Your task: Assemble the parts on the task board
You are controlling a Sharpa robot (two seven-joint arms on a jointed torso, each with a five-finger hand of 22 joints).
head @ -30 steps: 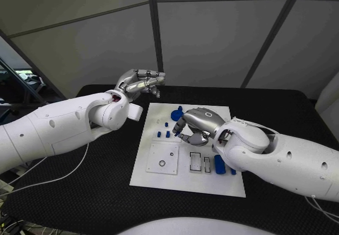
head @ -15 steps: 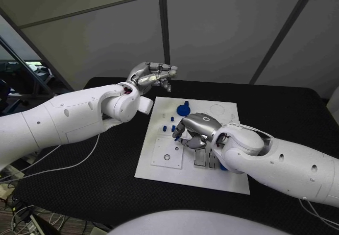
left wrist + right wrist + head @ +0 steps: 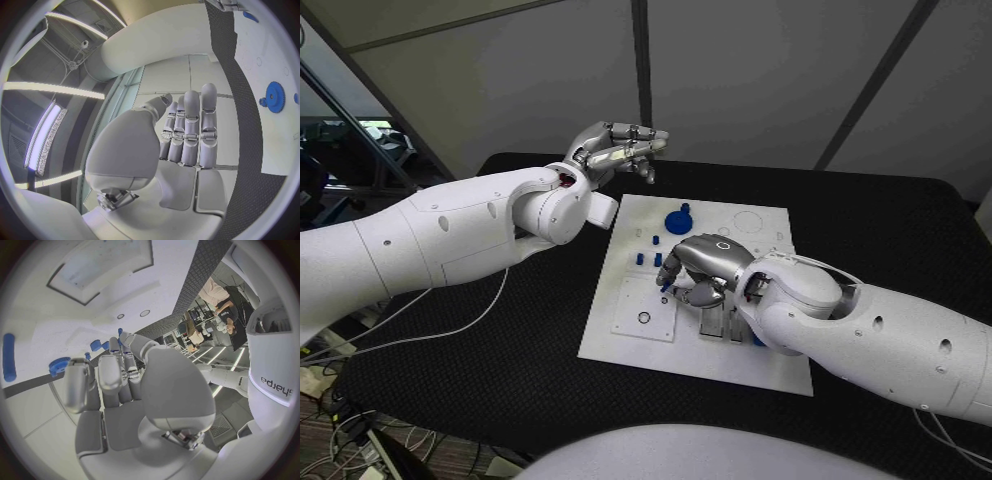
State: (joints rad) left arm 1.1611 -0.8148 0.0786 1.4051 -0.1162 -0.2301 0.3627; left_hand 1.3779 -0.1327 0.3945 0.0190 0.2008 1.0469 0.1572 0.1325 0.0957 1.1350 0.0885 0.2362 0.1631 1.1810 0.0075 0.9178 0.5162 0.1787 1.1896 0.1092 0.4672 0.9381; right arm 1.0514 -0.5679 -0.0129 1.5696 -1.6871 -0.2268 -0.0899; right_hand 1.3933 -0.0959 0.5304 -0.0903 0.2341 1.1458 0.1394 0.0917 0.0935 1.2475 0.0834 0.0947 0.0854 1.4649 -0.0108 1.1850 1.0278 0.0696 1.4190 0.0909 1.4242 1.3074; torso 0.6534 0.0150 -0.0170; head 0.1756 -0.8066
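Observation:
The white task board [image 3: 625, 340] lies in the middle of the black table. A blue gear [image 3: 679, 219] stands near its far edge, and small blue pegs [image 3: 642, 259] stand just left of my right hand. My right hand [image 3: 702, 268] is low over the board's middle, knuckles up and fingers curled down; a small blue peg is pinched at their tips. In the right wrist view the gear [image 3: 59, 363], a long blue piece [image 3: 8, 363] and small pegs [image 3: 95, 345] lie beyond the fingers [image 3: 109, 375]. My left hand [image 3: 620, 148] is raised off the board's far left corner with straight fingers [image 3: 190, 135], holding nothing.
A recessed square plate [image 3: 643, 308] with a small ring sits on the board's left half. Rectangular slots [image 3: 718, 325] lie beside my right forearm, with a blue piece [image 3: 759, 340] at its edge. Black table [image 3: 473, 350] surrounds the board.
The whole picture has shifted, so the camera moved. Relative to the board, my right hand stays over the middle and my left hand stays raised at the far left.

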